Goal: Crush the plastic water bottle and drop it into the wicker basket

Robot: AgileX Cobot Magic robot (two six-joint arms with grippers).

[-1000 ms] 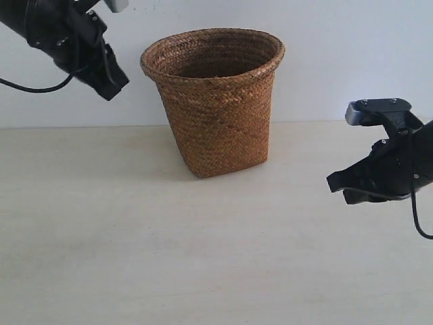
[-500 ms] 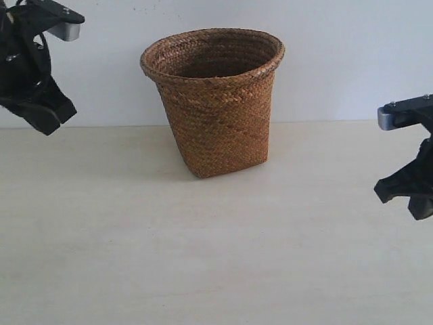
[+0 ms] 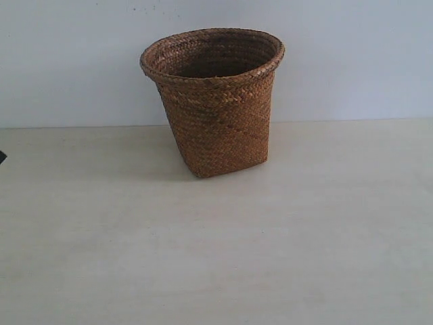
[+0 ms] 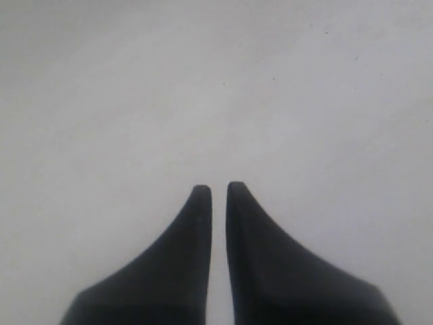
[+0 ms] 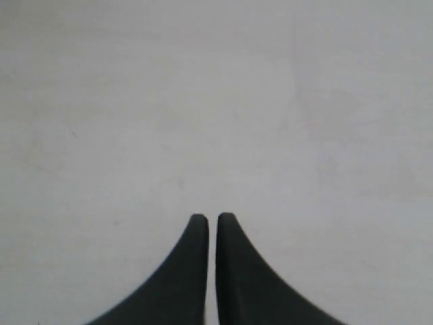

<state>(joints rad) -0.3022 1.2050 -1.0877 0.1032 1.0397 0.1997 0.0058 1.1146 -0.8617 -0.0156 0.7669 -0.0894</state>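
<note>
The brown wicker basket [image 3: 215, 101] stands upright at the back middle of the pale table [image 3: 216, 250], against the white wall. The plastic water bottle shows in no view; the basket's bottom is hidden from the exterior camera. Both arms are outside the exterior view, save a dark sliver at its left edge [image 3: 2, 157]. In the left wrist view my left gripper [image 4: 218, 187] is shut with nothing between its black fingers, over plain pale surface. In the right wrist view my right gripper [image 5: 208, 217] is likewise shut and empty.
The white wall [image 3: 352, 61] runs behind the basket. Pale tabletop spreads in front of the basket and to both sides of it.
Both arms have drawn back outward, the left one to the left, the right one to the right, and have left the exterior view. The basket has not moved.
</note>
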